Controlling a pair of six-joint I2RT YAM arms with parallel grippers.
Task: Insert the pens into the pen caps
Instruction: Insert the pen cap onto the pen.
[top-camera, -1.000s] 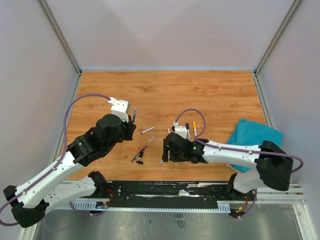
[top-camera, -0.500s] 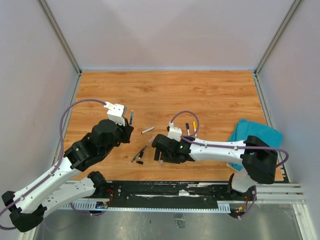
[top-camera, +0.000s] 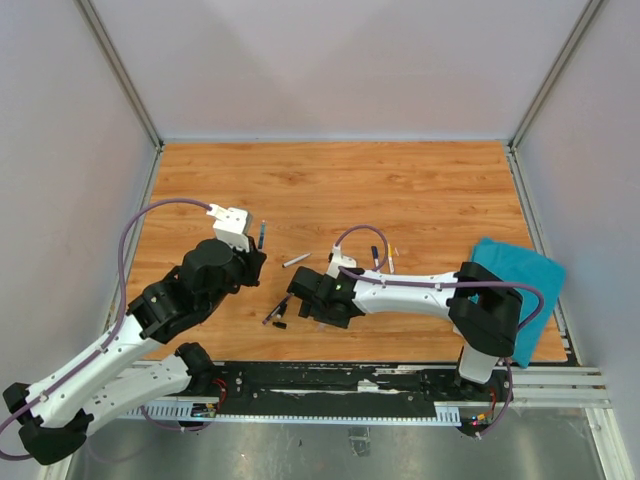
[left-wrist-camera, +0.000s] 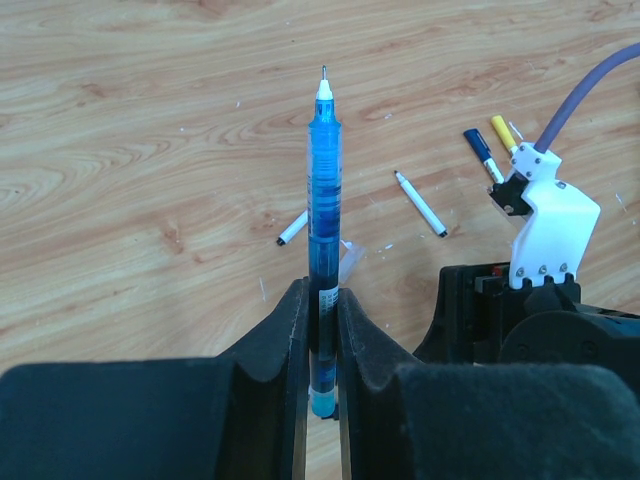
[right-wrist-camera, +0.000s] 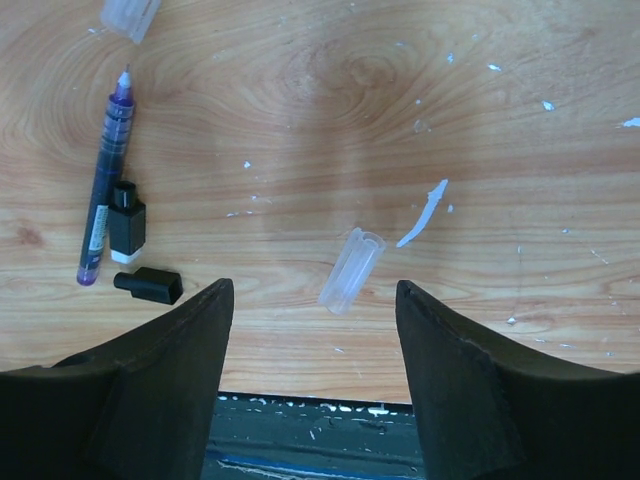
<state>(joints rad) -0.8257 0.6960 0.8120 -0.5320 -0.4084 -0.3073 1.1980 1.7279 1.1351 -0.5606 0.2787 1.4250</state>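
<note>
**A:** Largest entries first?

**B:** Wooden table (top-camera: 400, 190), carrying everything. Teal cloth (top-camera: 515, 262), lying at its right edge.

**A:** Grippers?

**B:** Left gripper (left-wrist-camera: 322, 300): fingers pressing together on a blue pen (left-wrist-camera: 324, 190), the uncapped tip pointing away from the wrist. Right gripper (right-wrist-camera: 312, 290): hovering over the wood with jaws spread wide, gripping nothing.

**A:** Loose pens?

**B:** Purple pen (right-wrist-camera: 105, 190), lying uncapped to the left of the right gripper. White pen (left-wrist-camera: 420, 203), lying alone mid-table. Dark-tipped pen (left-wrist-camera: 482, 153) and yellow-tipped pen (left-wrist-camera: 502, 132), lying side by side just behind the right wrist.

**A:** Caps?

**B:** Clear cap (right-wrist-camera: 350, 270), lying between the right gripper's two fingers, touching neither. White-ended black cap (right-wrist-camera: 127, 222), resting against the purple pen. Black cap (right-wrist-camera: 148, 285), sitting just beside that pen's lower end.

**A:** Smallest?

**B:** White scrap (right-wrist-camera: 422, 213), lying close to the clear cap.
</note>
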